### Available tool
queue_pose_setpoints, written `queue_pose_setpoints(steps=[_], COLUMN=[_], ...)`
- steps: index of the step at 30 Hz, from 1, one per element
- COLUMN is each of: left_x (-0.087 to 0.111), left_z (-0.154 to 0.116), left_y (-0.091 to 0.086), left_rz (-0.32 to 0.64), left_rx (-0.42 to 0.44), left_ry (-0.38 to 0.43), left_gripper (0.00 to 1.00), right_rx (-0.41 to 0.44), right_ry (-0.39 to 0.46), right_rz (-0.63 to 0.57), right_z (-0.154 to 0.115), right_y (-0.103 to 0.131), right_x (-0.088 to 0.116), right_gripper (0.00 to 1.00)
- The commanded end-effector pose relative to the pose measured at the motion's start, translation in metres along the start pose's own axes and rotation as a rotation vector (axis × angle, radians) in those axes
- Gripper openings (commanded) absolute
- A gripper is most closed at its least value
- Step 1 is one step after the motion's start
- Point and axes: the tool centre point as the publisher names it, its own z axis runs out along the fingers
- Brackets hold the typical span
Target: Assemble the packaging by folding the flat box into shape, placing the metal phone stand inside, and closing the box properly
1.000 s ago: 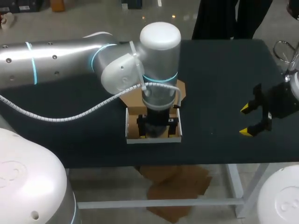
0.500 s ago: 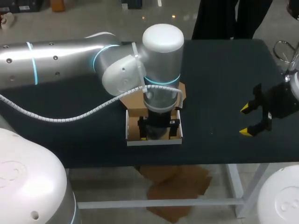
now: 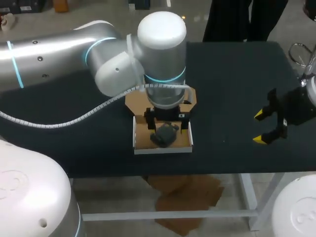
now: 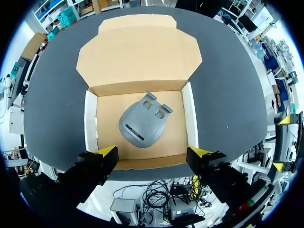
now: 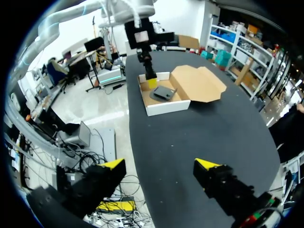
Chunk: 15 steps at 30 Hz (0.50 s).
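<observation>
Both gape empty, my left claw (image 4: 153, 152) and right claw (image 5: 160, 164); the mid-frame cardboard lid (image 3: 134, 103) (light, stiff, I'd judge) wants lifting by its outer edge.

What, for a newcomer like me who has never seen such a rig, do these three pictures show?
It is a two-armed robot at a dark table. One picture comes from a fixed camera above and behind it. The two round ones come from cameras on the wrists, looking out along the fingers. The left gripper hangs open over a cardboard box with white walls. The box's lid lies flat open on the table at its far side. A grey metal phone stand lies inside the box, touched by nothing. The right gripper is off to the side above bare table, open and empty. The yellow bits are the fingertips.
</observation>
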Motion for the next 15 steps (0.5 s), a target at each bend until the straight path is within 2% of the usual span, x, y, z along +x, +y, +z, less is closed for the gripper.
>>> queue_pose_setpoints(steps=[1,15], left_x=[-0.019,-0.062], left_z=[-0.024,-0.046], left_y=[-0.002,-0.038], left_rz=[0.034,0.138], left_rx=[0.022,0.027], left_ry=[0.059,0.19], left_gripper=[1.0,1.0], right_rx=[-0.003,-0.003], right_ry=[0.0,0.0], right_rz=[-0.001,-0.001], right_z=[-0.001,-0.001], right_y=[-0.001,-0.001], right_x=[0.0,0.0], right_gripper=[1.0,1.0])
